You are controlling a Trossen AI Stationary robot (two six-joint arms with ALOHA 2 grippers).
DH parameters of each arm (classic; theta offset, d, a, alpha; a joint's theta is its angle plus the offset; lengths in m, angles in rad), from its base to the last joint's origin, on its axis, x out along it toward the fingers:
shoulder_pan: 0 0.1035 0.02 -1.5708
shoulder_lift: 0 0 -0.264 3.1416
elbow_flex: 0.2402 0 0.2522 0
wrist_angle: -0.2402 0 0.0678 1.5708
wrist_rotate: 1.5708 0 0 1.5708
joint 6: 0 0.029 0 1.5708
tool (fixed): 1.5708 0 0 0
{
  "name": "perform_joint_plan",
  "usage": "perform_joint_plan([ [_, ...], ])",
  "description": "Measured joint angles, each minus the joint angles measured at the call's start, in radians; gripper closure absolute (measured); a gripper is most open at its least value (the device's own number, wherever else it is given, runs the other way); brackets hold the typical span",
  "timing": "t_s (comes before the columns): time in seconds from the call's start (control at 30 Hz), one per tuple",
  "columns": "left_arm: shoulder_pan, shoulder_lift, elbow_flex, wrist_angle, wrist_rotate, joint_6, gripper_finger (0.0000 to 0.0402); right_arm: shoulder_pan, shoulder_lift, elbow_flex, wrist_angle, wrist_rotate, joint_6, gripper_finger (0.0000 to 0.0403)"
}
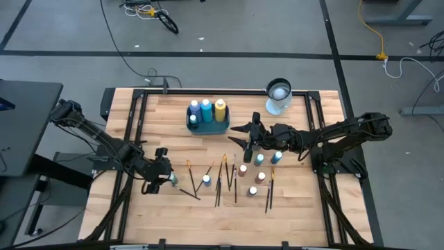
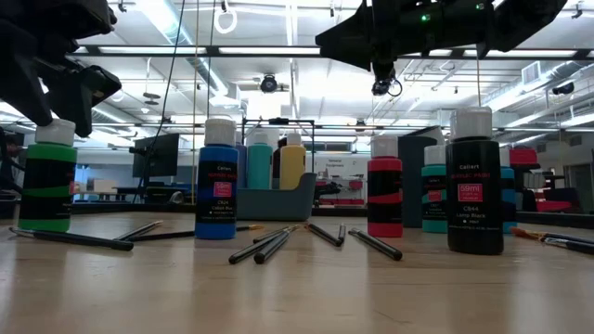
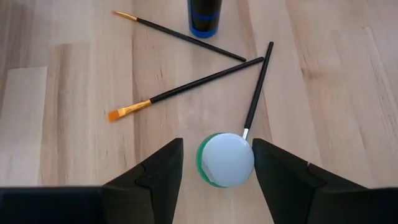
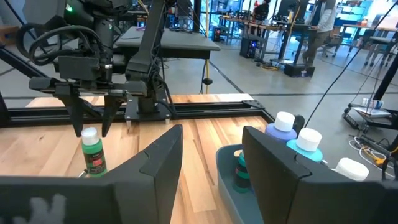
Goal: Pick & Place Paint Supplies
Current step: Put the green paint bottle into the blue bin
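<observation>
A green paint bottle (image 3: pixel 227 160) with a white cap stands upright on the table at the near left (image 1: pixel 171 180). My left gripper (image 3: pixel 217 142) hangs over it, slanting down and open, one finger on either side of the cap; I see no touch. Several more small bottles (image 1: pixel 260 160) and thin dark-handled brushes (image 1: pixel 222 177) are spread over the middle of the table. My right gripper (image 1: pixel 237 135) is held level above the table, pointing at the left edge. It is open with nothing between its fingers (image 4: pixel 155 168).
A teal tray (image 1: pixel 223 127) at the far centre holds blue, teal and yellow bottles. A dark-rimmed cup (image 1: pixel 278 94) stands at the far right. Three brushes (image 3: pixel 186 93) and a blue bottle (image 3: pixel 205 15) lie just beyond the green bottle. Black rails (image 1: pixel 132 132) frame the tabletop.
</observation>
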State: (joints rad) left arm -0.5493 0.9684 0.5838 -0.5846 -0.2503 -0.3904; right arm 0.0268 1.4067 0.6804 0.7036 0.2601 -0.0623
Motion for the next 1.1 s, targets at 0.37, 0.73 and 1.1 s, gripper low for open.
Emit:
perform_joint_plan([
  [0.37,0.0,0.0,0.0,0.0,0.024,-0.015,0.0203,0.0,0.0,0.0,0.0,0.0,0.002,0.0233],
  [0.73,0.0,0.0,0.0,0.0,0.015,-0.009,0.0255,0.0,0.0,0.0,0.0,0.0,0.002,0.0233],
  [1.1,0.004,-0.002,0.033,0.022,-0.102,0.001,0.0273,0.0,0.0,0.0,0.0,0.0,0.002,0.0233],
])
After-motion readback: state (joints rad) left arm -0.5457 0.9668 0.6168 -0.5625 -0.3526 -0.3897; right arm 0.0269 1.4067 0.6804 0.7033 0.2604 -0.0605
